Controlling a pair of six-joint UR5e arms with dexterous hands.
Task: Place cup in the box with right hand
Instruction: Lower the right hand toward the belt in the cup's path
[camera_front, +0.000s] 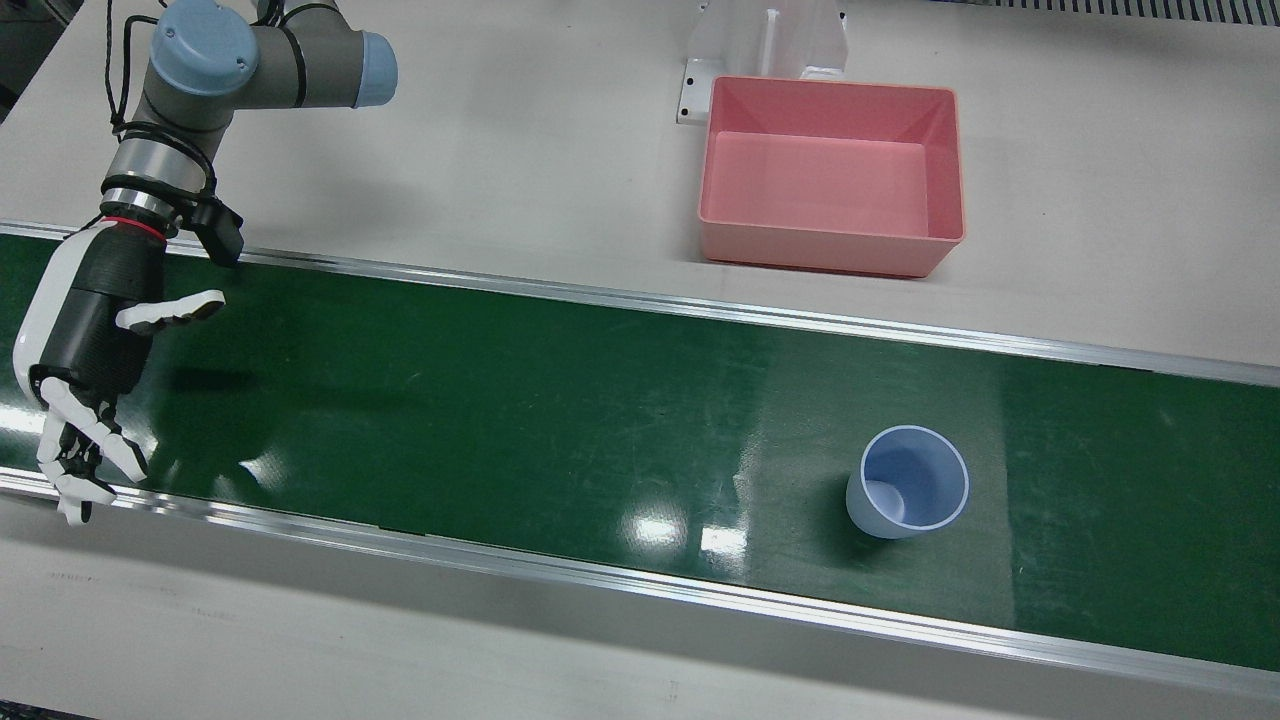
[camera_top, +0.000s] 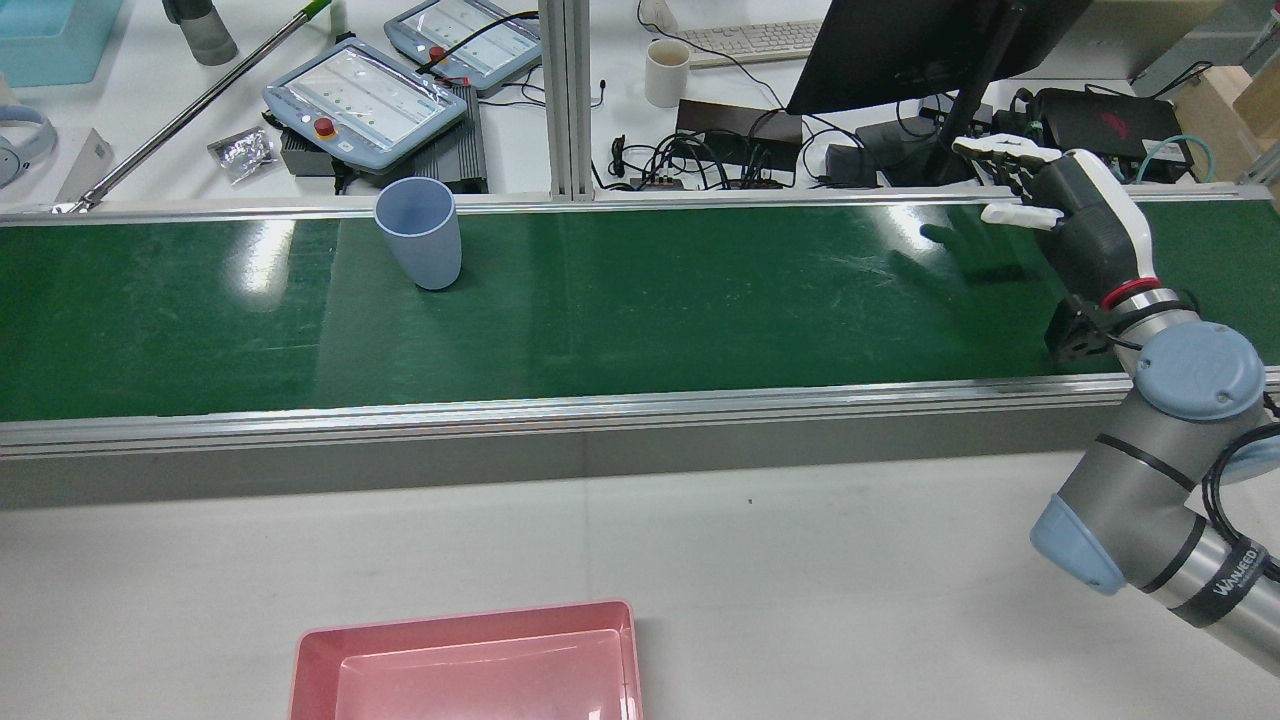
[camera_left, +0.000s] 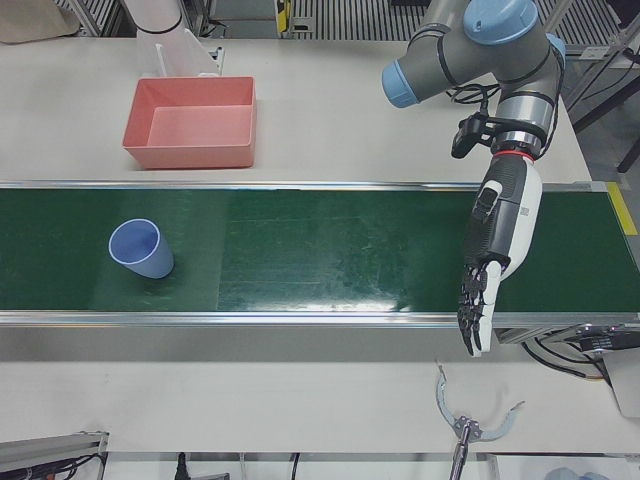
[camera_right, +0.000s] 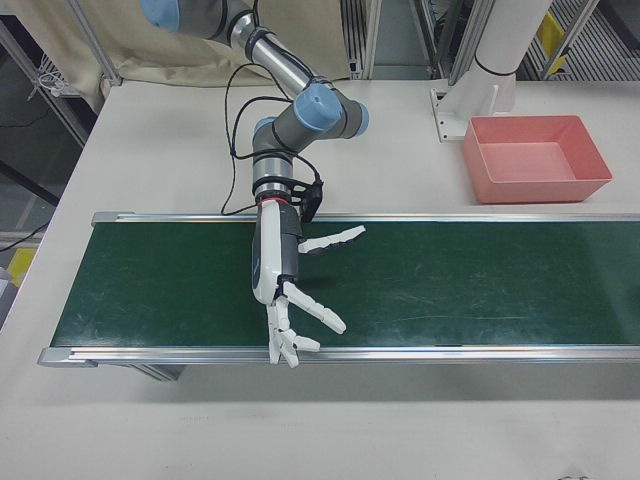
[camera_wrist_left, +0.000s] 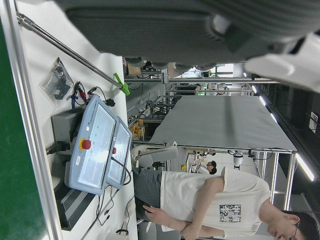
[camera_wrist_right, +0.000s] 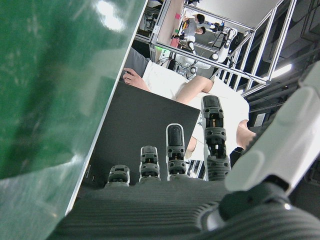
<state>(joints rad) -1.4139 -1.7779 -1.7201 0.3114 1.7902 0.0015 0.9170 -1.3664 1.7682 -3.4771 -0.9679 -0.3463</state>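
The right hand's fingers (camera_right: 312, 314) are spread wide and straight, the thumb held out to the side, and they close on nothing. The right hand (camera_front: 85, 365) hovers over the green conveyor belt (camera_front: 560, 400), far along it from the pink box (camera_front: 830, 255) on the robot's right side, with its fingertips reaching toward the belt rail farthest from the box.

The left hand (camera_left: 497, 245) is also empty. Its fingers are stretched out fairly straight above the belt, far from the box on the opposite side.

The blue cup (camera_front: 908, 483) stands upright on the belt with its mouth up, straight across the near rail from the box and on the operators' side. It is clear of the box and well apart from both hands. The box sits empty on the white table beyond that rail.

The cup looks like thin, smooth plastic, so it is probably light, stiff enough for a firm hold and easy to tip or skid on the belt. It tapers toward the base, and a wrap around the mid-wall, thumb opposite the fingers, should hold better than a pinch on the rim. The main risk is probably a finger nudging it over before the hand closes.
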